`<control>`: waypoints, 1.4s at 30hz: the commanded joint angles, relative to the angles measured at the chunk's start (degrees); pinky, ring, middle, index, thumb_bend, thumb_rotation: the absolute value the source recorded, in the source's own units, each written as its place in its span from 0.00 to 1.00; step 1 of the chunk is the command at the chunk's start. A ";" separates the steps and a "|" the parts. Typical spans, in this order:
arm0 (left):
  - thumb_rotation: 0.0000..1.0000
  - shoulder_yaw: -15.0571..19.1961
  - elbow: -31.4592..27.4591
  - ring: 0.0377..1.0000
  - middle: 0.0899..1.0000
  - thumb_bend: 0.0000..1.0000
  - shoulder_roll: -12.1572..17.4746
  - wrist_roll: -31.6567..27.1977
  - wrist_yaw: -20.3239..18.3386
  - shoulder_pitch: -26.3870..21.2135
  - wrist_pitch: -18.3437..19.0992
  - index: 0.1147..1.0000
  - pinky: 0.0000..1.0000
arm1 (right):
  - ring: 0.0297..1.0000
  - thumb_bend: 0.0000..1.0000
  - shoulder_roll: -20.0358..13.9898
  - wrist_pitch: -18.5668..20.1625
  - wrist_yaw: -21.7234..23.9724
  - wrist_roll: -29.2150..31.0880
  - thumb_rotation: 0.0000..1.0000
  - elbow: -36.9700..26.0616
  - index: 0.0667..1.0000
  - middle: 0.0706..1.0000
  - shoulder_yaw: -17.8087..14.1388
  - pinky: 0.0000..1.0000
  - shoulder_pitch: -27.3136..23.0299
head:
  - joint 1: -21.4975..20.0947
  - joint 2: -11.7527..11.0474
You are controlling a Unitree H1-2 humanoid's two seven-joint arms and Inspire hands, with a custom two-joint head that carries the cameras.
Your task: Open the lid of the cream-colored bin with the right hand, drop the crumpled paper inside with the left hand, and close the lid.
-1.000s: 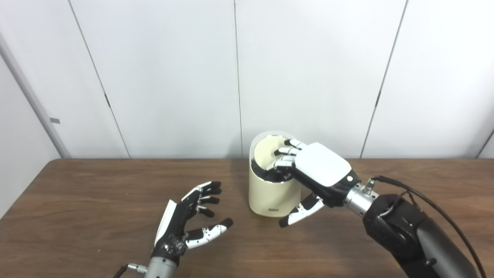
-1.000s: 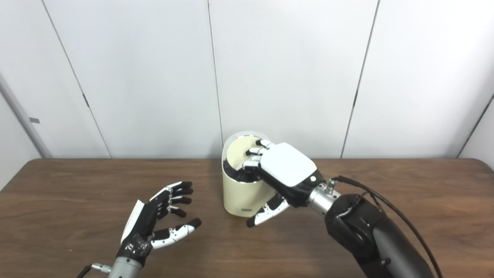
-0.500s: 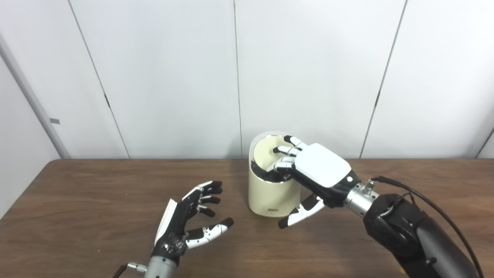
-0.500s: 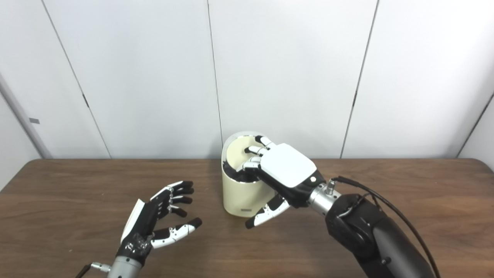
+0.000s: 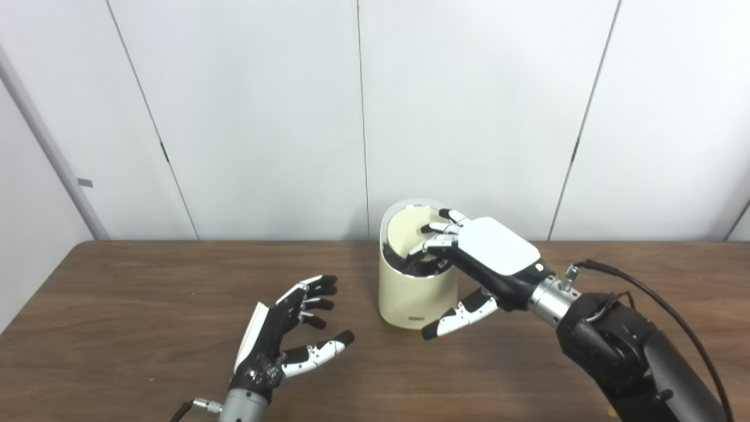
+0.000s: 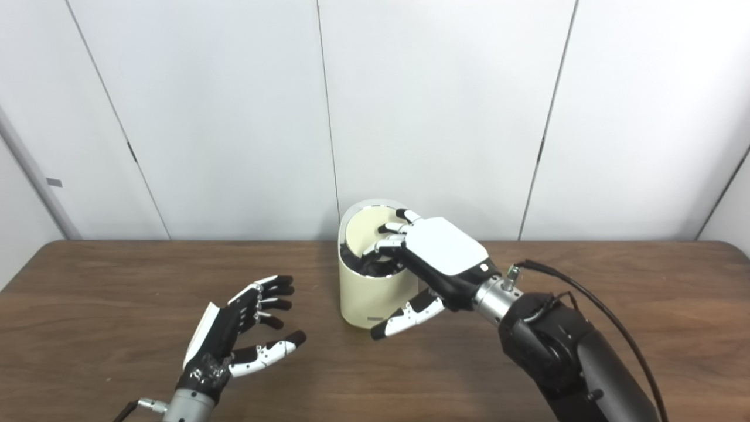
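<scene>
Bin (image 5: 410, 296) lid (image 5: 404, 234) tilted — right hand (image 5: 492, 258) fingers on it, left hand (image 5: 287, 337) spread, empty

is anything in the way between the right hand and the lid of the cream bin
Nothing visible: the right hand has its fingers on the tilted lid of the cream-coloured cylindrical bin. The left hand is apart, open.

Surface (image 5: 146, 305): we see dark wood grain, matt.
Bin (image 5: 410, 296): we read smooth cream plastic, faint sheen.
Right hand (image 5: 495, 255): glossy white shell, we note a metal wrist.
</scene>
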 commanded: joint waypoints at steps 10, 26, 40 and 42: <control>0.06 0.13 -1.63 0.70 0.76 0.64 0.09 -1.06 0.09 -1.37 -1.86 0.78 0.57 | 0.91 0.67 0.33 4.20 -0.67 2.94 0.59 -3.63 0.72 0.72 -6.09 0.97 -1.87 | 0.06 0.01; 0.05 -0.17 -1.91 0.71 0.76 0.64 0.46 -0.29 0.39 -1.71 -2.28 0.78 0.58 | 0.85 0.71 0.01 1.50 -5.92 6.16 0.49 -4.74 0.77 0.79 -10.50 0.85 1.92 | 0.07 0.22; 0.11 0.46 -2.70 0.72 0.77 0.66 1.63 -0.52 0.28 -2.69 -1.96 0.79 0.59 | 0.86 0.87 2.60 0.17 -9.87 21.27 0.39 -1.62 0.90 0.92 -16.67 0.76 12.38 | -1.16 0.25; 0.12 0.50 -2.38 0.72 0.77 0.66 1.57 -0.59 0.36 -2.88 -2.12 0.79 0.59 | 0.85 0.88 2.91 0.28 -10.78 20.61 0.42 -1.55 0.91 0.91 -16.70 0.74 13.89 | -1.49 0.09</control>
